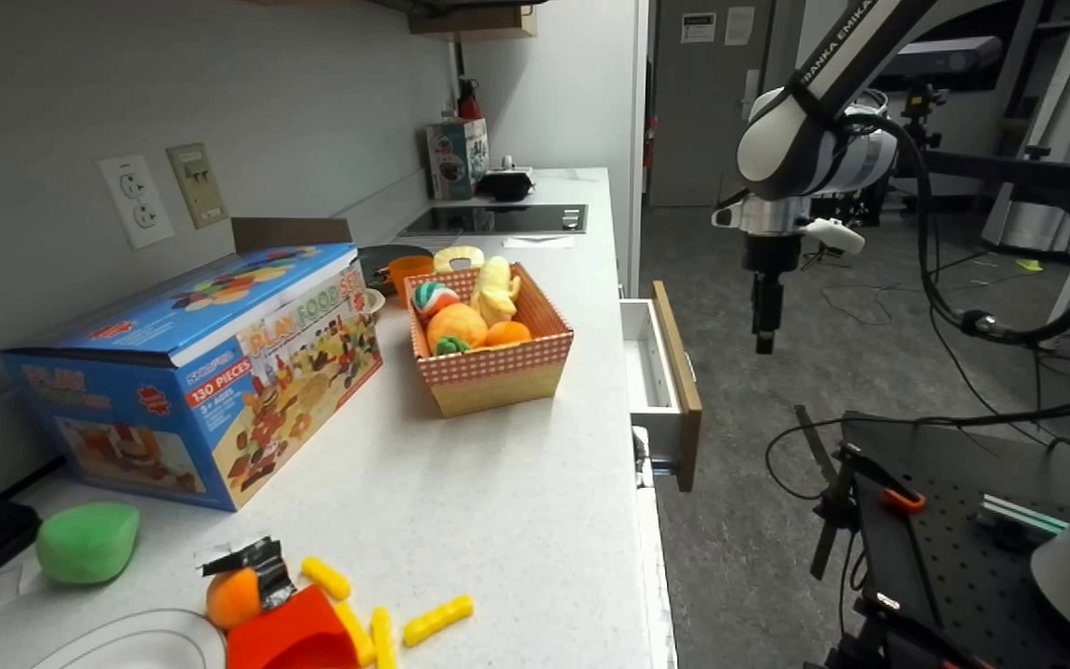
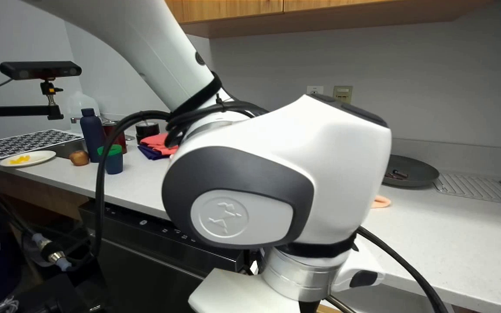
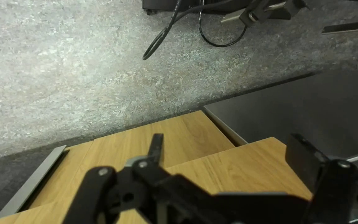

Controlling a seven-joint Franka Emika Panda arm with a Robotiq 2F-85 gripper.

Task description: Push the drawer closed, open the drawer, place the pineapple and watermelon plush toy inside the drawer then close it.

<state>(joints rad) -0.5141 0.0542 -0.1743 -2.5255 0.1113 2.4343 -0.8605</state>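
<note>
The drawer (image 1: pixel 677 386) stands pulled out from under the counter in an exterior view, with a white inside and a tan wooden front. My gripper (image 1: pixel 764 344) points down in front of it, apart from the front panel. In the wrist view my gripper (image 3: pixel 227 140) has its fingers wide apart with nothing held; wooden panels show beyond them. A basket (image 1: pixel 498 372) on the counter holds plush toys. A red, white and green one (image 1: pixel 433 297) may be the watermelon. An orange one (image 1: pixel 457 325) with a green tuft may be the pineapple; I cannot tell.
A blue play-food box (image 1: pixel 266 372) stands by the wall. Yellow fries (image 1: pixel 437 621) and a plate (image 1: pixel 140 641) lie at the counter's near end. A black cart (image 1: pixel 962 520) and loose cables are beside the arm. A pan (image 2: pixel 411 171) sits on the counter.
</note>
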